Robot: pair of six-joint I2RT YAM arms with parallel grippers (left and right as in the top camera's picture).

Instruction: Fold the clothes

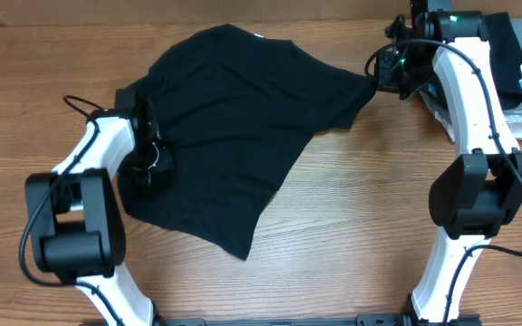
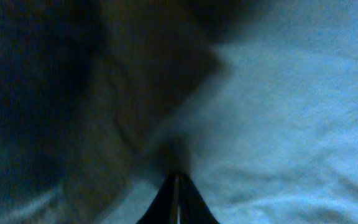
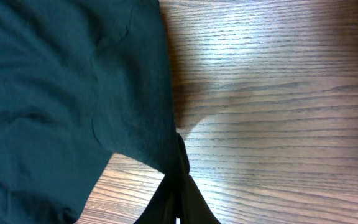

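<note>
The black T-shirt (image 1: 234, 118) lies spread and stretched across the wooden table, a small white label at its far edge. My right gripper (image 1: 381, 80) is shut on the shirt's right corner, pulling it to a point. In the right wrist view the closed jaws (image 3: 179, 177) pinch the dark fabric (image 3: 61, 93) above the wood. My left gripper (image 1: 152, 161) sits on the shirt's left side. In the left wrist view its jaws (image 2: 178, 186) are closed, pressed on the fabric (image 2: 291, 124); whether cloth is pinched is not shown clearly.
A stack of folded clothes, dark on top of grey and white (image 1: 515, 68), lies at the far right corner behind the right arm. Bare wood table (image 1: 352, 208) shows in front of the shirt.
</note>
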